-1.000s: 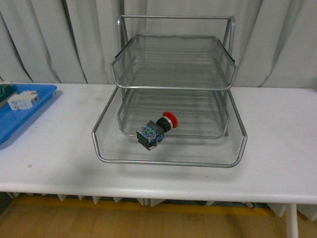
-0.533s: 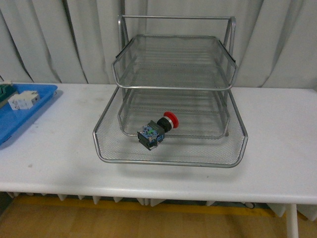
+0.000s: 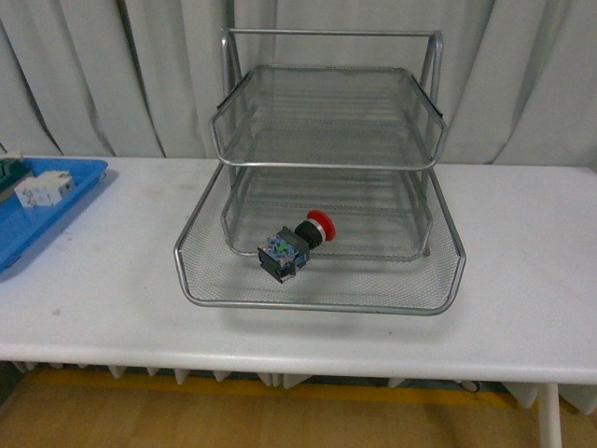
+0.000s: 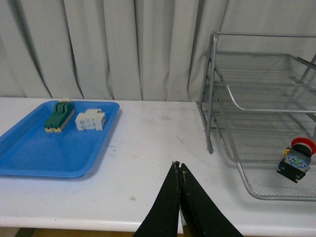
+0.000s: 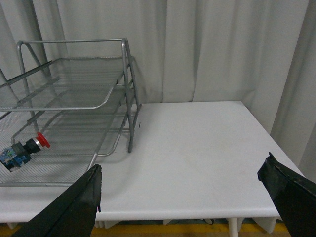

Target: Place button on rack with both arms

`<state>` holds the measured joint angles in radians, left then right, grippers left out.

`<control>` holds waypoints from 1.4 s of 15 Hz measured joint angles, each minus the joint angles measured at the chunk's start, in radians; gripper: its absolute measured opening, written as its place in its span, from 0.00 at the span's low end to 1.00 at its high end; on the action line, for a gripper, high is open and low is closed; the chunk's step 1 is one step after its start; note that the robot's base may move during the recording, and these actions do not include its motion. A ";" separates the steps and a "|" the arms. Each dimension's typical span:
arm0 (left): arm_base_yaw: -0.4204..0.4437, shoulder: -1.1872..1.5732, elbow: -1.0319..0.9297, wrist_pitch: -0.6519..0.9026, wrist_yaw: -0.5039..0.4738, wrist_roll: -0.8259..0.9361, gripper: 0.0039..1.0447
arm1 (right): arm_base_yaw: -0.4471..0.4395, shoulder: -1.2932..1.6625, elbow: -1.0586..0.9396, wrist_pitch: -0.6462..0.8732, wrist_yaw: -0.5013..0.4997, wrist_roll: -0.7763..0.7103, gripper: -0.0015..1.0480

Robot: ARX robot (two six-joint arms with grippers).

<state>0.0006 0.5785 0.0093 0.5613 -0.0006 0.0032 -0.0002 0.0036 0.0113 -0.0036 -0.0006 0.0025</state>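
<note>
The button [image 3: 293,245], with a red cap, black collar and dark block body, lies on its side in the lowest tier of the silver wire-mesh rack [image 3: 317,297]. It also shows in the left wrist view [image 4: 296,161] and the right wrist view [image 5: 23,149]. Neither arm is in the front view. My left gripper [image 4: 178,166] is shut and empty, over the white table left of the rack [image 4: 256,193]. My right gripper [image 5: 182,170] is wide open and empty, over the table right of the rack [image 5: 129,118].
A flat blue tray [image 4: 29,158] holding a green block [image 4: 58,116] and a white block [image 4: 90,120] sits at the table's left end; it shows in the front view [image 3: 28,233] too. Grey curtains hang behind. The table's front edge is near.
</note>
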 joint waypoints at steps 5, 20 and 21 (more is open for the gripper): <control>0.000 -0.231 0.000 -0.212 0.000 0.000 0.01 | 0.000 0.000 0.000 0.000 0.000 0.000 0.94; 0.000 -0.570 0.000 -0.565 0.000 -0.001 0.39 | 0.000 0.000 0.000 0.000 0.000 0.000 0.94; 0.000 -0.570 0.000 -0.565 0.000 -0.001 0.53 | 0.000 0.000 0.000 0.000 0.000 0.000 0.94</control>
<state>0.0006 0.0086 0.0093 -0.0040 -0.0002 0.0021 -0.0002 0.0036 0.0113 -0.0036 -0.0006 0.0025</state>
